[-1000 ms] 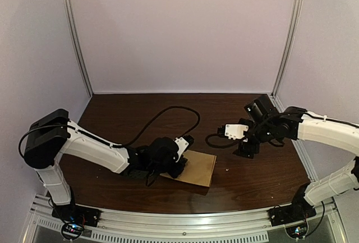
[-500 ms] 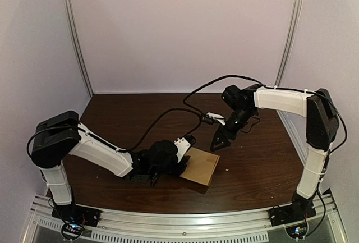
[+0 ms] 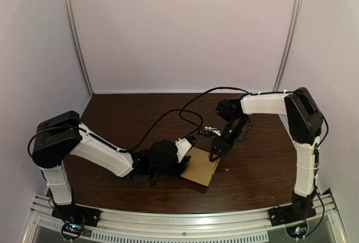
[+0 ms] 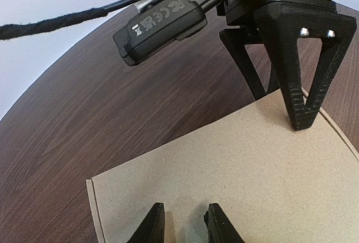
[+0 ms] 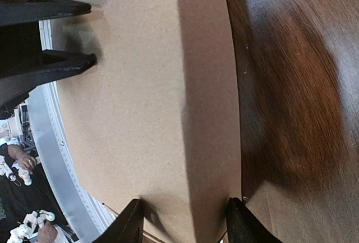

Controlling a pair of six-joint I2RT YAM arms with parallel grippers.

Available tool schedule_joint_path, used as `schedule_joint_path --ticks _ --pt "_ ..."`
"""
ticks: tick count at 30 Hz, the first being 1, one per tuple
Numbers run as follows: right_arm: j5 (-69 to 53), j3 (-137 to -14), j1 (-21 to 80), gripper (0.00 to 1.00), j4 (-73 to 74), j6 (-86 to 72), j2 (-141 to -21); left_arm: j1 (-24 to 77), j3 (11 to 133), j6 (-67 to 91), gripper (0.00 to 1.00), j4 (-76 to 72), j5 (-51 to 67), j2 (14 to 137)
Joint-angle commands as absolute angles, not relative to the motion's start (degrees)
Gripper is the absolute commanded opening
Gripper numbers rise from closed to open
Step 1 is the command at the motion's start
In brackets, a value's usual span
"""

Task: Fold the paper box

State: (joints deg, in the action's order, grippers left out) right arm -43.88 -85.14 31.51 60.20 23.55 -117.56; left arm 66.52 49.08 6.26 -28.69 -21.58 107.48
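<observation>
The flat brown cardboard box (image 3: 203,168) lies on the dark wood table (image 3: 123,114), near the front middle. My left gripper (image 3: 183,163) rests on the box's left part; in the left wrist view its tips (image 4: 184,227) stand a narrow gap apart on the cardboard (image 4: 224,175), holding nothing. My right gripper (image 3: 215,152) is at the box's far right corner. In the right wrist view it (image 5: 185,220) is partly open, its fingers touching the cardboard (image 5: 140,86) on either side of a crease. One right finger (image 4: 303,86) stands on the panel.
Black cables (image 3: 168,113) loop across the table behind the box. A black module (image 4: 160,27) on the right arm hangs just above the box's far edge. The metal rail (image 3: 179,220) runs along the near edge, with frame posts (image 3: 76,35) at the back corners.
The right arm has swung in from the right side and come down onto the box's far right corner. The box has turned slightly. The left gripper has stayed on the box.
</observation>
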Motion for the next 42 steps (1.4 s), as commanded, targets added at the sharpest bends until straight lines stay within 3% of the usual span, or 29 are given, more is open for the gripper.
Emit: schedule_joint_path --ticks 1,6,8,13,17,19,20,21,26,29,36,42 --pt "-37.04 -84.51 31.55 0.48 58.96 21.32 -118.65 66.53 48.68 5.19 0.3 -30.07 -19.77 106.95" --pt "-34.4 -84.11 31.55 0.45 57.98 20.85 -118.48 66.47 51.88 9.88 0.41 -20.1 -22.99 100.93" --pt "-34.15 -83.9 31.55 0.45 57.68 20.83 -118.26 66.22 55.69 13.5 0.5 -8.27 -25.31 98.88" --pt "-34.86 -83.4 31.47 0.45 57.59 21.31 -117.66 65.98 66.52 16.5 0.59 13.74 -31.13 96.97" --pt "-36.08 -83.59 31.54 0.46 57.88 21.77 -117.05 66.01 73.9 19.7 0.8 30.07 -33.87 95.12" --pt "-36.88 -83.83 31.51 0.46 58.14 22.13 -116.97 66.01 72.26 15.89 0.96 32.55 -26.77 91.11" --pt "-37.22 -84.03 31.5 0.46 58.43 22.2 -116.97 65.98 69.26 13.36 0.97 29.96 -22.75 87.74" --pt "-37.46 -84.4 31.49 0.46 58.7 22.35 -116.84 65.96 66.99 11.4 0.97 27.54 -19.18 84.6" --pt "-37.91 -84.95 31.55 0.47 59.12 22.58 -115.87 65.65 71.33 15.86 0.97 42.43 -35.18 82.1" --pt "-37.46 -84.86 31.55 0.47 59.15 22.78 -115.84 65.51 67.66 16.04 0.97 38.73 -41.08 79.89" --pt "-37.26 -84.71 31.54 0.48 59.49 23.37 -115.86 57.39 55.76 20.42 0.98 19.04 -32.19 78.34" --pt "-38.41 -84.9 31.55 0.48 59.95 24.09 -115.4 54.5 57.44 18.91 0.98 15.32 -26.92 83.25"
